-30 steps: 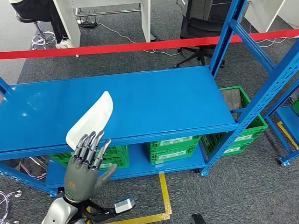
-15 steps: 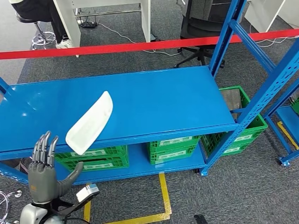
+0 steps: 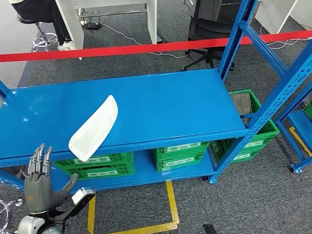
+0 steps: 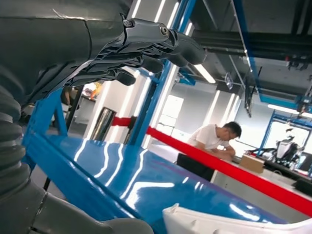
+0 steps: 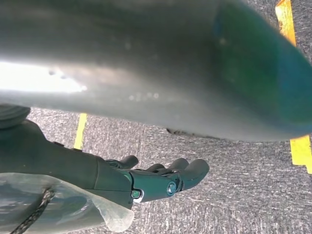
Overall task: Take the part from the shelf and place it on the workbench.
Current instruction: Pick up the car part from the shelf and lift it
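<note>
The white curved part [image 3: 93, 129] lies slantwise on the blue shelf top [image 3: 165, 107], its near end hanging over the front edge. My left hand [image 3: 38, 187] is held upright below and to the left of that end, in front of the shelf. Its fingers are spread and it holds nothing. In the left wrist view the dark fingers [image 4: 147, 44] reach over the shelf [image 4: 128, 170], apart from the part's white edge [image 4: 228, 225]. My right hand [image 5: 162, 180] hangs over the carpet with loosely extended, empty fingers.
Green crates [image 3: 180, 153] stand on the lower shelf, and another [image 3: 254, 131] sits to the right by the blue uprights [image 3: 235, 39]. A red barrier tape [image 3: 147, 48] runs behind the shelf. Yellow floor tape [image 3: 171, 204] marks the carpet in front. A person [image 4: 217, 139] sits beyond the tape.
My left hand has drawn back from just under the part's near end, moving left and down away from the shelf front. The part has not moved.
</note>
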You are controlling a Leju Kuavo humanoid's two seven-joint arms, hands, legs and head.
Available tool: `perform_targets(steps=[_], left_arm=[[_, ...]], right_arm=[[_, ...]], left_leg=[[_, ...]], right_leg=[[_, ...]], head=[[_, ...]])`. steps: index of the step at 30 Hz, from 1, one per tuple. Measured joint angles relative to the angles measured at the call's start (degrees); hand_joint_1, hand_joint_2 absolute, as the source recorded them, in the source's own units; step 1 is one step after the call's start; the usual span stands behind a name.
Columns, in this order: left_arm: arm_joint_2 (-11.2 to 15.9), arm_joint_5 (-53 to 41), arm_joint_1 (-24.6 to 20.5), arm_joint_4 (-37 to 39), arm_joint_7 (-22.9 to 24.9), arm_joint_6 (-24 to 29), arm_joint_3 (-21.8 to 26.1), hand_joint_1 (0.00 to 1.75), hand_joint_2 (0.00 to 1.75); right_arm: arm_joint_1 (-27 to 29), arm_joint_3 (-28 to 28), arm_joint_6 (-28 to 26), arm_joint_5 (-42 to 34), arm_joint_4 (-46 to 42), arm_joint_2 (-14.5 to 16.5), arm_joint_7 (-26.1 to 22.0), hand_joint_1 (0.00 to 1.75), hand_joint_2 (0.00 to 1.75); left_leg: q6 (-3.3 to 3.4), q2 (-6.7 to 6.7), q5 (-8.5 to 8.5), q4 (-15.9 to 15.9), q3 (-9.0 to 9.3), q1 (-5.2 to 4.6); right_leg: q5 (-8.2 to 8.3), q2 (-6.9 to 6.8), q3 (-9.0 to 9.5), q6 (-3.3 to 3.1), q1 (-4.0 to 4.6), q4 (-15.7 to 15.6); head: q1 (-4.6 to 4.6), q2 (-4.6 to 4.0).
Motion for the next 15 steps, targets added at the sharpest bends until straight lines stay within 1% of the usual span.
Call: perform_targets(steps=[7, 15], left_arm=[[1.4, 3.5, -2.9, 5.6, 2.7, 0.0, 0.3, 0.00, 1.75], [4.3, 7.1, -8.6, 13.4, 6.8, 0.0, -3.1, 0.00, 1.75]], right_arm=[[-0.1, -0.3, 0.3, 0.7, 0.0, -0.1, 0.0, 0.00, 0.00], [-0.2, -0.3, 0.5, 1.4, 0.0, -0.4, 0.1, 0.00, 0.00]], left_leg=[[0.00, 0.00, 0.00, 0.0, 0.01, 0.00], [0.00, 0.00, 0.01, 0.0, 0.00, 0.00]], right_leg=[[0.00, 0.00, -0.02, 0.00, 0.00, 0.0], [0.01, 0.01, 0.22, 0.00, 0.00, 0.0]], head=[[0.00, 0.00], [0.01, 0.00]])
